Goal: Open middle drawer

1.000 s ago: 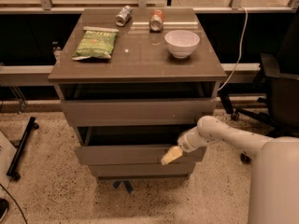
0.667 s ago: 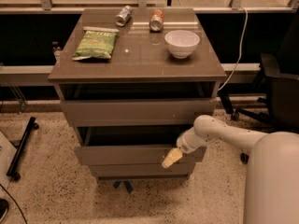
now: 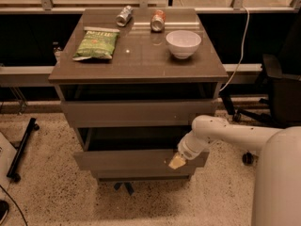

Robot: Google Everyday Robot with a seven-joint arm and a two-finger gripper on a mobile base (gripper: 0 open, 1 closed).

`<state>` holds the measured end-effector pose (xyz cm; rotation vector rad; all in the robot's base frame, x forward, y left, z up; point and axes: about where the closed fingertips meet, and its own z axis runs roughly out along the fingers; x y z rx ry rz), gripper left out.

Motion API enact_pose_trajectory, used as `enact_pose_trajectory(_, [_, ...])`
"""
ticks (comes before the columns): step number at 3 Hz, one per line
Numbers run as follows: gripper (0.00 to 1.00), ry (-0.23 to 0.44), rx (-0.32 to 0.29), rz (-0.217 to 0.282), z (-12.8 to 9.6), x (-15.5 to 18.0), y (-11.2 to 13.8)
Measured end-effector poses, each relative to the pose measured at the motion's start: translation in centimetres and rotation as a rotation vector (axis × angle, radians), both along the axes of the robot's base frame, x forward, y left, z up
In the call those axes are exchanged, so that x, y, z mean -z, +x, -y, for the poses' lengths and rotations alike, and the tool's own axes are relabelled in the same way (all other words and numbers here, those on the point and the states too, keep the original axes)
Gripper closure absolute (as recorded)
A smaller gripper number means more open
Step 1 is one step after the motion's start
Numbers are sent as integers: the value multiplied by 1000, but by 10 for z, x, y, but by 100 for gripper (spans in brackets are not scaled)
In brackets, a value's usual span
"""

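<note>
Jaws' spread not tellable — gripper [image 3: 177, 161] at right of middle drawer [image 3: 127, 160]; stiff, handleless front, probably best hooked by top edge.

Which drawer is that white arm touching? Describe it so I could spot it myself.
Start at the grey-brown cabinet with a white bowl and a green chip bag on top; three drawer fronts stack beneath. The middle drawer is the second front down, with the gripper at its right end. It is shorter than the front above and taller than the sliver showing below.
</note>
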<state>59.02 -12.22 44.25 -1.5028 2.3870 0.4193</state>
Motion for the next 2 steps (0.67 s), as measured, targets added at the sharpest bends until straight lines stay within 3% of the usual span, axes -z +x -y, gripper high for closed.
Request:
enact_pose_trajectory(1, [72, -7, 0, -35, 1, -4, -26])
enact_pose_trajectory(2, [100, 17, 49, -69, 7, -9, -68])
